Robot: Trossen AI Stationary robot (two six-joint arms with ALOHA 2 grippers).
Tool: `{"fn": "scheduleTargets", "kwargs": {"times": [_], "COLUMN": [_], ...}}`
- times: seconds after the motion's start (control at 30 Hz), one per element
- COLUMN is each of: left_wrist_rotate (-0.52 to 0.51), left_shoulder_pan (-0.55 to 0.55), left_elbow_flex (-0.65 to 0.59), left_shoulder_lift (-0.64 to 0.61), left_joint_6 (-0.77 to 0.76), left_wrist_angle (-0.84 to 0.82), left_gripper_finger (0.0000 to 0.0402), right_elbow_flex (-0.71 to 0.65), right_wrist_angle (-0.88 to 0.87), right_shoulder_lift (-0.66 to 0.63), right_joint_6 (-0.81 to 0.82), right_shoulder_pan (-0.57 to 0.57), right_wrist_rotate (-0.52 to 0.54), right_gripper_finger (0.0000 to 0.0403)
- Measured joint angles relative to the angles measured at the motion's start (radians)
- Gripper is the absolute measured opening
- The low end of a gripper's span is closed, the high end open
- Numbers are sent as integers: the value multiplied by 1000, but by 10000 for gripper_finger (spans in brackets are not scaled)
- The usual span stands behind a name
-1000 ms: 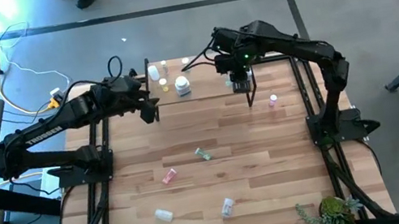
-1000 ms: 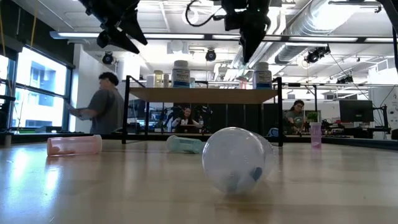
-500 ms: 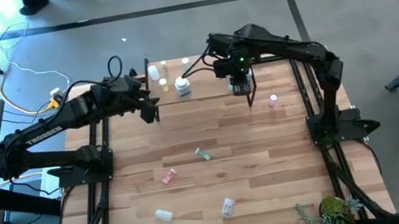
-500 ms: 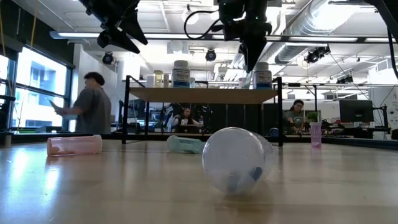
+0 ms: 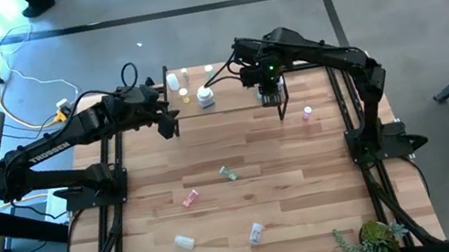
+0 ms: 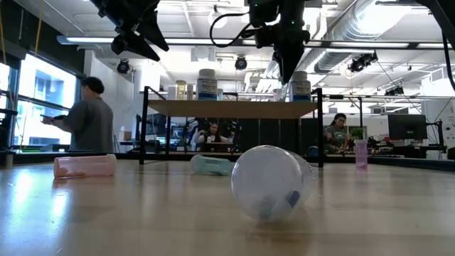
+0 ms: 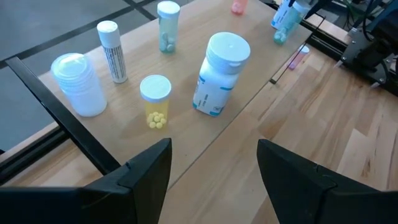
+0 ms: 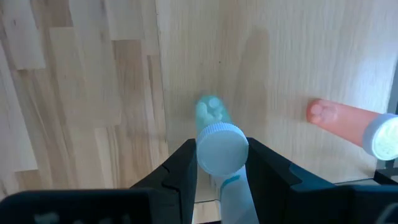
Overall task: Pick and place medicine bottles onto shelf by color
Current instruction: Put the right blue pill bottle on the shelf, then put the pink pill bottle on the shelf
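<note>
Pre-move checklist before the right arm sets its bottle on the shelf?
1. Right pincer shut on the white-capped pale green plastic bottle: ok.
2. Bottle held over the light-wood shelf board: ok.
3. Board directly under the bottle bare: ok; the orange-pink tube stands beside it, apart.
4. Matching green bottle near the drop spot: cannot tell.
5. Left pincer open, empty, waiting at the shelf's other end: ok.
6. Large white bottle and yellow pill jar upright: ok.
</note>
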Motion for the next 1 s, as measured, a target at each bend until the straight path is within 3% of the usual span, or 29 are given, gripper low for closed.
{"fn": "scheduleTargets", "kwargs": {"times": [0.23,0.5,1.0], "left_wrist_rotate": [0,0,0], "left_shoulder_pan": [0,0,0], "left_elbow_flex": [0,0,0], "left_shoulder_lift": [0,0,0], "left_joint_6": [0,0,0], "left_wrist_angle": [0,0,0], "left_gripper_finger": [227,227,227], "right_elbow_flex": [0,0,0], "right_wrist_angle": [11,20,37], "right_shoulder_lift": [0,0,0], "right_joint_6": [0,0,0], "right_shoulder_pan": [0,0,0], "right_wrist_rotate": [0,0,1], "right_gripper_finger": [109,148,151]}}
